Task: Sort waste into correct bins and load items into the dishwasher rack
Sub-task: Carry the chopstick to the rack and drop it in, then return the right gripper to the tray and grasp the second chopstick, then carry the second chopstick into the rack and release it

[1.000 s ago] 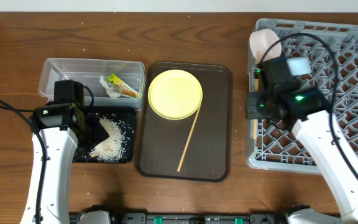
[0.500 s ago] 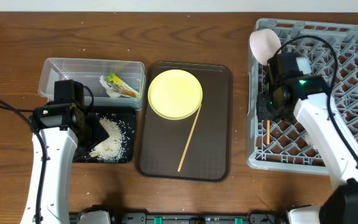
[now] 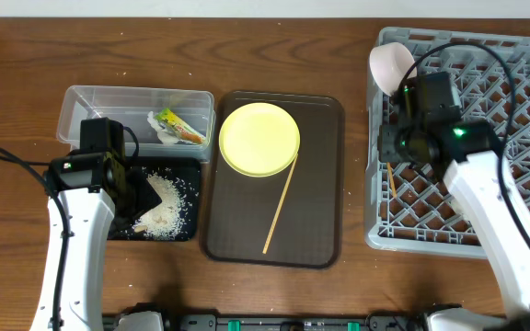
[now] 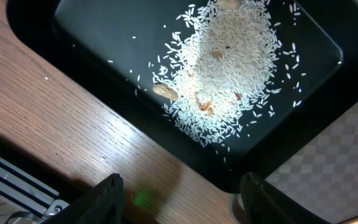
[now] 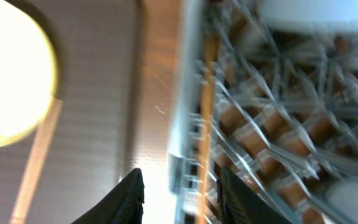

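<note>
Wooden tabletop point(image 3: 155, 46) underlies all. One thin wooden chopstick point(image 3: 389, 179) lies slanted inside the large grey lattice dishwasher rack point(image 3: 523, 74), by its left wall, between the right gripper's point(image 5: 180, 196) parted, empty fingers. A crooked lift could flick it overboard. The left gripper point(image 4: 182, 199) gapes, holding nothing.

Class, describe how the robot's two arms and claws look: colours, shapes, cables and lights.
Both the left arm and right arm have smooth white shells with black blocky joints. A thin black cable loops off each. The right arm shows a small green light. The left claw and right claw have black fingers.
</note>
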